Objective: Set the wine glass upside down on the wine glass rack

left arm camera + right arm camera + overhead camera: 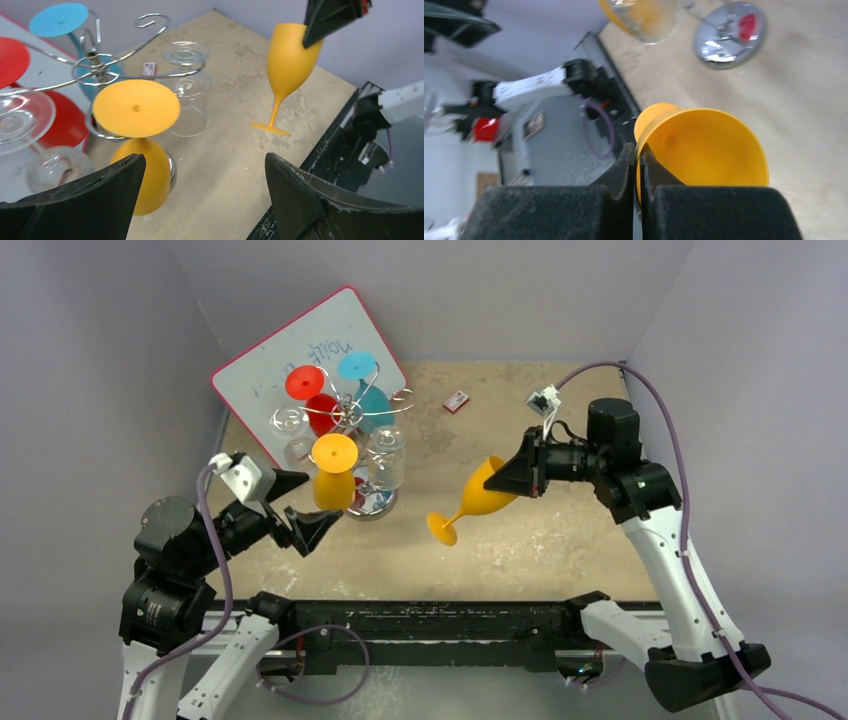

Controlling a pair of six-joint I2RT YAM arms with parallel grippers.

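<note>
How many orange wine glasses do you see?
2. One orange glass hangs upside down on the wine glass rack, at its near side. The other orange glass is pinched at its rim by the right gripper, right of the rack. None seems hidden.

Top external: overhead from the near edge, looking down on the whole table [560,540].
Left wrist: low, facing wine glass rack [97,70].
Right wrist: close on wine glass [704,145] rim.
Shared: wine glass rack, wine glass, all views.

Matt orange plastic wine glass [482,492], shiny silver wire wine glass rack [350,412], rough scuffed beige table [560,540]
</note>
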